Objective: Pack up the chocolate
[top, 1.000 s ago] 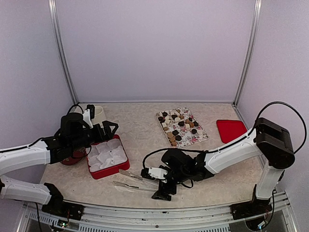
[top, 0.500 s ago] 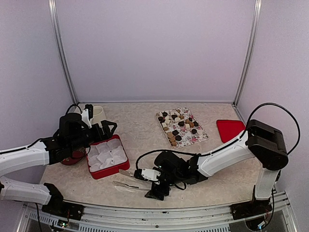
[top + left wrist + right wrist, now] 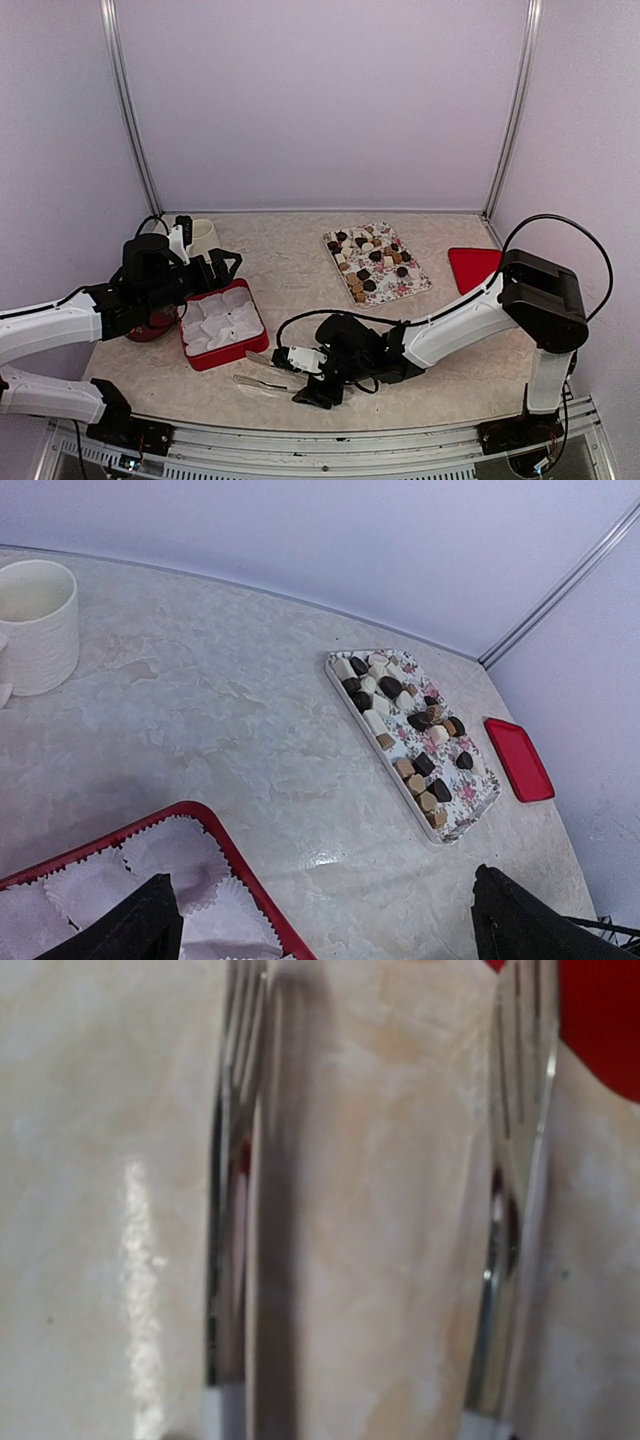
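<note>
Overhead, right claw point(image 3: 308, 392) sits at tongs point(image 3: 258, 382) — grip unclear; left wrist view shows left claw point(image 3: 330, 920) apart.

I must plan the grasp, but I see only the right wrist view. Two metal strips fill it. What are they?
Observer: They are tongs, lying on the table in front of the red box.
Operator: Where is the chocolate?
Observer: The chocolate is on a flowered tray, farther back and to the right.
Operator: And the left gripper?
Observer: The left gripper is open, above the box's far edge.
</note>
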Tool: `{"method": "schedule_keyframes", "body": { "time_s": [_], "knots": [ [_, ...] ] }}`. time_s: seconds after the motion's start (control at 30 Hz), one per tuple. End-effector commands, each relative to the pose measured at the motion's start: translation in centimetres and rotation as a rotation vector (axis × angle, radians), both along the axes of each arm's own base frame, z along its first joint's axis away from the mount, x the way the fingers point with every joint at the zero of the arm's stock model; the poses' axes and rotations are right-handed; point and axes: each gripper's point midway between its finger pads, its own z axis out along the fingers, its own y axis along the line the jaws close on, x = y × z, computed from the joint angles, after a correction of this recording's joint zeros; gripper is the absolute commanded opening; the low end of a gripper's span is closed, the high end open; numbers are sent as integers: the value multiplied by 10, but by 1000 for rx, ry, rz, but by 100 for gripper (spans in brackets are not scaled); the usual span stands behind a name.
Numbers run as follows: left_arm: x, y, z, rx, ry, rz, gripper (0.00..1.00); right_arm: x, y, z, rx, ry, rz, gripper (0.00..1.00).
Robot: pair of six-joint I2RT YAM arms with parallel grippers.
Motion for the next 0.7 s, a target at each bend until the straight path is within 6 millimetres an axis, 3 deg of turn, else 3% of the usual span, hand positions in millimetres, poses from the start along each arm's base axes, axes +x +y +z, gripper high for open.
{"method": "schedule_keyframes", "body": {
  "time_s": [0.0,0.13,0.3,0.47,0.67],
  "knots": [
    [1,6,3,12,-15,15,99,-9,-33,-53,-192,33,-22,60],
    [2,6,5,12,-20,16,99,-8,-33,-43,-174,28,-27,46],
    [3,7,6,15,-22,18,99,-8,-30,-18,-126,20,-26,35],
    [3,6,10,10,-30,14,99,-10,-31,23,-45,-1,-25,32],
    [3,8,17,-1,-50,17,99,-14,-47,70,32,-45,-20,31]
  ]
}}
